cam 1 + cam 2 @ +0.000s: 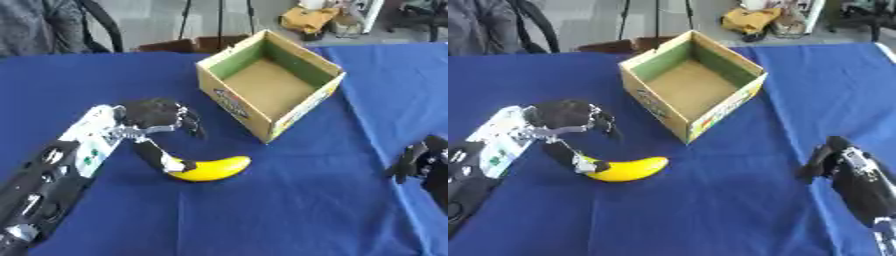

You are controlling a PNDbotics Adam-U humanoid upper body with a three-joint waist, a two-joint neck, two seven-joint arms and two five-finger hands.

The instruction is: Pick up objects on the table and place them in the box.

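A table draped in blue cloth (289, 210) is shown with an open cardboard box (269, 82) set near its far side, top upward and apparently empty, ready to receive objects. The robot's left hand (156, 117) is positioned over the near end of a yellow banana (213, 168), which lies on the cloth in front of the box; the thumb is laid against the fruit's tip while the fingers are curled above it, not yet closed around it. The right hand (833, 157) is held idle above the table's right side, its fingers impossible to judge
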